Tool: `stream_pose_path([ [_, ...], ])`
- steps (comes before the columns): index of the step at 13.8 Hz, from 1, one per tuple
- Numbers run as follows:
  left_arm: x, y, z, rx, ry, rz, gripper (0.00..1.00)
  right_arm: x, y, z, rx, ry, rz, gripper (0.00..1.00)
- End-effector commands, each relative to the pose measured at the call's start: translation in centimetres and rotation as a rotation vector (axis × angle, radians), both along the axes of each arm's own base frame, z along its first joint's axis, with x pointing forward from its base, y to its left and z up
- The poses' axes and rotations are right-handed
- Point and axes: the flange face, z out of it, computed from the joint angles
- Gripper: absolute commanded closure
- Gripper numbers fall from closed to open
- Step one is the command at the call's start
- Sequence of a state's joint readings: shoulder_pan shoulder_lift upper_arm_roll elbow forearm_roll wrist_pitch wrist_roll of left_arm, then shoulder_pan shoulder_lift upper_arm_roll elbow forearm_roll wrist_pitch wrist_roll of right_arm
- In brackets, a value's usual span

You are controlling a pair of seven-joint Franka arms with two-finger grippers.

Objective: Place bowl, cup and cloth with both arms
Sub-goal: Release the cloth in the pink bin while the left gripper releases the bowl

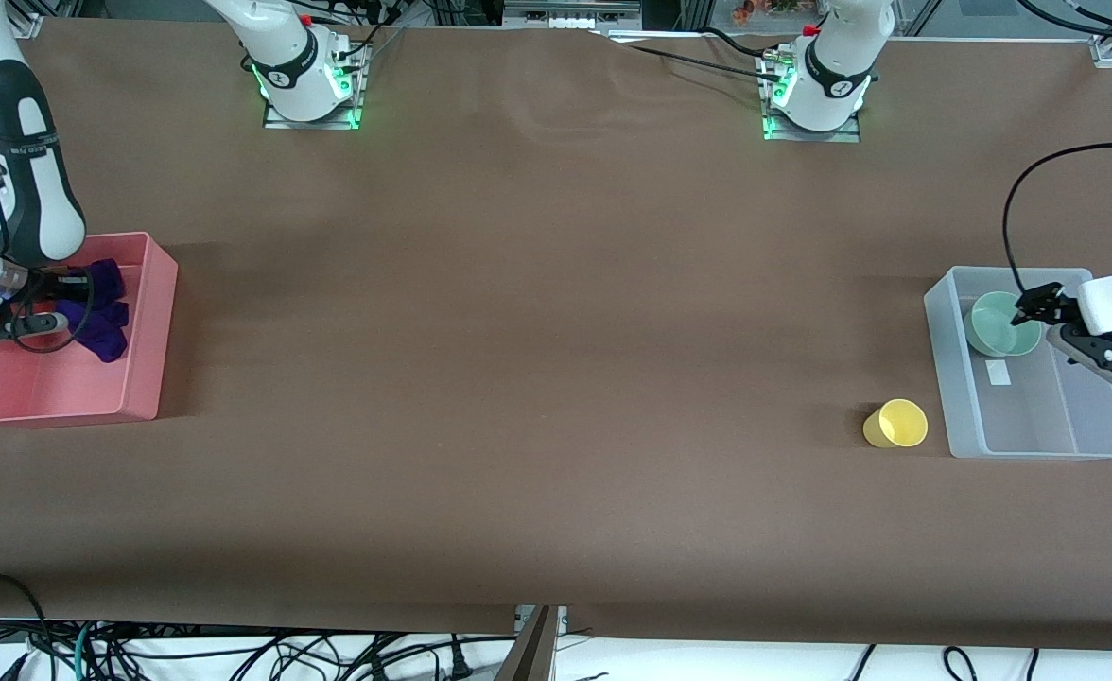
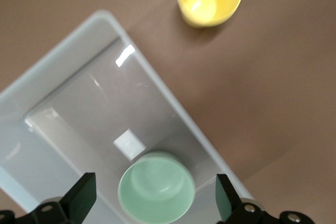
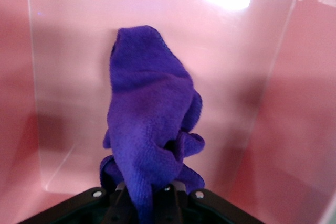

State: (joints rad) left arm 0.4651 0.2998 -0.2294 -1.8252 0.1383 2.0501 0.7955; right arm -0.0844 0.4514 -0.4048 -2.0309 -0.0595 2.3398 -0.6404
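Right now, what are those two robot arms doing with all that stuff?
The right claw is shut on the purple cloth, holding it over the pink bin. The left claw is open above the green bowl, which sits in the clear bin. The yellow cup stands on the table beside that bin, not yet put away.

The front camera looked down from high across the surface (image 1: pixel 556 378), robot bases at twelve o'clock. Each wrist camera looked closely into its bin: the clear bin (image 2: pixel 79 108), shared with the front view at three o'clock, and the pink bin (image 3: pixel 294 129) at nine o'clock.
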Motion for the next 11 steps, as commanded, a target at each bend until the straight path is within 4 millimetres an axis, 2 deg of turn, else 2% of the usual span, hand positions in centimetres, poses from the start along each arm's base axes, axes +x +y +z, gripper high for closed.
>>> stream_pose_path([
  [1,2.8,-6.4,-1.7,0.011,0.002,0.071,0.0,0.6,0.9,-1.0,0.036,-0.034,-0.023,0.28],
  [2,3.9,-8.8,-2.9,0.016,-0.013,0.091,0.0,0.7,1.0,-1.1,0.043,-0.037,-0.031,0.0],
  [3,4.7,-10.9,-4.3,0.053,-0.028,0.077,0.0,0.8,1.1,-0.7,0.044,-0.041,-0.03,0.0],
  [4,5.8,-11.8,-5.5,0.097,-0.062,0.074,0.0,1.5,1.3,0.6,0.041,-0.063,-0.023,0.0],
  [5,6.8,-11.8,-7.0,0.117,-0.089,0.093,0.0,2.2,1.8,2.4,0.047,-0.084,-0.016,0.0],
  [7,7.9,-12.0,-9.0,0.107,-0.117,0.114,0.0,3.7,2.7,7.5,0.078,-0.081,-0.009,0.0],
  [9,8.5,-11.9,-10.1,0.085,-0.168,0.113,0.0,5.7,5.0,12.8,0.118,-0.047,0.014,0.0],
  [11,8.8,-11.5,-11.5,0.068,-0.19,0.122,0.0,6.8,7.5,17.7,0.131,-0.046,0.055,0.0],
])
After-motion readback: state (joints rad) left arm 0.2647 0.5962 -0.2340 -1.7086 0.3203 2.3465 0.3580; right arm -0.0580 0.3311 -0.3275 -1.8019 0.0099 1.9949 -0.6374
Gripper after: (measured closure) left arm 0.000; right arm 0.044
